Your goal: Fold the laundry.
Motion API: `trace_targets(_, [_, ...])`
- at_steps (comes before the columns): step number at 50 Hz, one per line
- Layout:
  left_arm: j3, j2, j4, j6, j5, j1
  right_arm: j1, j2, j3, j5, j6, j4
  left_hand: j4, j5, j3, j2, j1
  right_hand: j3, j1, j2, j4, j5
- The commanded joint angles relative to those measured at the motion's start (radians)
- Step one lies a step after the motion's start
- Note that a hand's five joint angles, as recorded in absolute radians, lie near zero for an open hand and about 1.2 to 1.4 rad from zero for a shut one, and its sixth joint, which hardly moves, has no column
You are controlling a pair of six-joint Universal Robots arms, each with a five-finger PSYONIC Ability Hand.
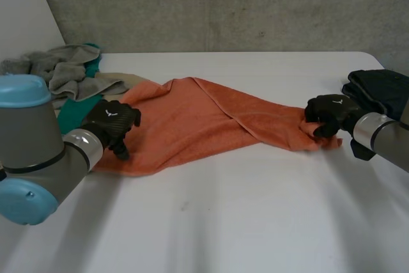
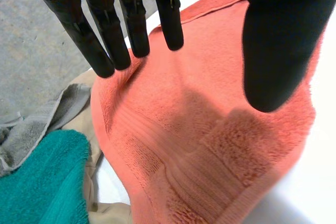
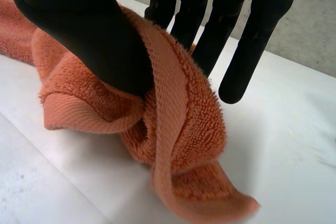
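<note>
The orange towel lies stretched across the white desk, from about 9 o'clock to about 3 o'clock in the head view, and one layer is folded over along its far side. The left hand is over the 9 o'clock end of the towel. In the left wrist view its fingers are straight and close side by side, its thumb stands well apart from them, and nothing is held between them; I cannot tell if the fingertips touch the cloth. The right hand is at the 3 o'clock end. There its thumb presses a bunched fold of the towel's hem against the fingers, so this hand pinches the towel, and the rest of this end lies crumpled on the desk under the palm. At about 10 o'clock there is a loose pile: a grey cloth, a teal cloth and a beige cloth, the beige one touching the towel's edge. Dark clothes lie at 3 o'clock, just behind the right hand
</note>
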Motion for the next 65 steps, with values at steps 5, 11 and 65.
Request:
trace_targets(5, [0.018, 0.007, -0.127, 0.13, -0.058, -0.012, 0.01, 0.006, -0.003, 0.001, 0.011, -0.013, -0.05, -0.049, -0.06, -0.059, -0.043, 0.208, 0.25, 0.212, 0.199, 0.22])
trace_targets(11, [0.036, -0.076, -0.078, 0.175, -0.072, 0.004, 0.013, 0.008, -0.001, 0.003, 0.001, -0.013, 0.011, 0.012, 0.001, 0.002, 0.018, 0.208, 0.25, 0.212, 0.199, 0.22])
trace_targets(65, [0.127, 0.439, -0.26, -0.054, 0.02, -0.17, 0.073, 0.415, -1.04, 0.5, 0.446, 0.377, 0.895, 0.896, 0.885, 0.886, 0.902, -1.014, -0.972, -1.01, -1.023, -1.002])
